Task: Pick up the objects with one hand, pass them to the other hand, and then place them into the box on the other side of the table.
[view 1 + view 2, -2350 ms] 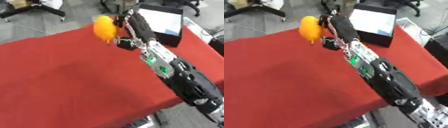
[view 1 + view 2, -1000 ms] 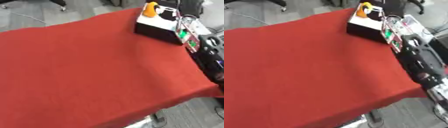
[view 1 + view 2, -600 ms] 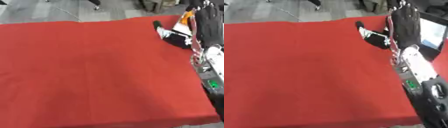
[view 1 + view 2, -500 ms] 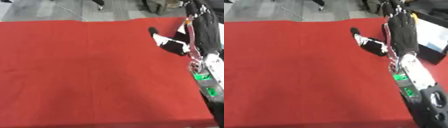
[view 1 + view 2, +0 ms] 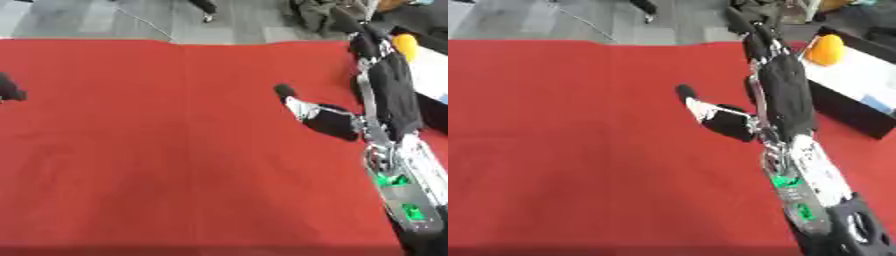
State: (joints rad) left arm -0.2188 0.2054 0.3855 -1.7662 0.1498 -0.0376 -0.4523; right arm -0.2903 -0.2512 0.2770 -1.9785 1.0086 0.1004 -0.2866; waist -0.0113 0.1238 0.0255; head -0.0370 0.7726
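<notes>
Red table (image 5: pixel 579 150), orange object (image 5: pixel 826 49) in box (image 5: pixel 859 87)

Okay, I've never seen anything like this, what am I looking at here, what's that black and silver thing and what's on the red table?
Both pictures come from two side-by-side cameras in a humanoid robot's head, looking down at a red table. The black and silver limb is its right hand, fingers straight, thumb out to the side, holding nothing. An orange object lies in the black box with a white inside at the table's right edge. A dark bit at the left edge is probably the left hand; too little shows to tell.
</notes>
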